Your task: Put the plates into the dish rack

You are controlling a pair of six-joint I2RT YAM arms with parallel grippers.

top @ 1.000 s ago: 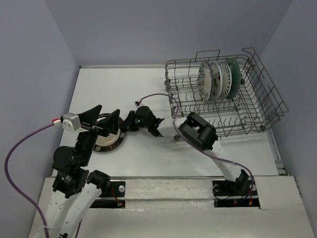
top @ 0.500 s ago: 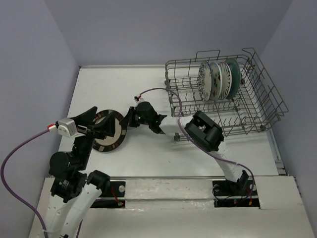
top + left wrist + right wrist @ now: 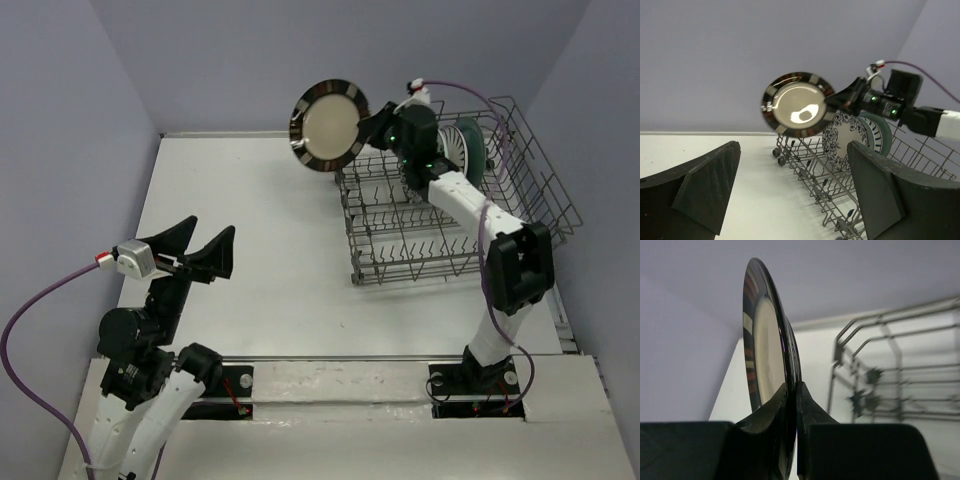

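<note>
Black fingers of the right pincer (image 3: pixel 791 390) are pressed onto the rim of the dark shiny plate (image 3: pixel 765 340), one on each face. In the wrist view the plate stands on edge above them. In the overhead view this pincer (image 3: pixel 368 127) sits in the upper middle of the frame. It holds the dark shiny plate (image 3: pixel 327 125) in the air just left of the dish rack's far left corner, pale mirror-like face toward the camera, clear of the tabletop (image 3: pixel 260 200).

The wire dish rack (image 3: pixel 545 175) takes up the right side of the tabletop. Standing between its tines at the far end are a radial-striped plate (image 3: pixel 456 148) and a teal-grey plate (image 3: pixel 474 150). From the left wrist, a blue-white floral plate (image 3: pixel 840 142) stands in front of them.

The left pincer (image 3: pixel 197 245) hovers at the lower left of the overhead view, spread wide with nothing between its fingers, well apart from the dish rack.
</note>
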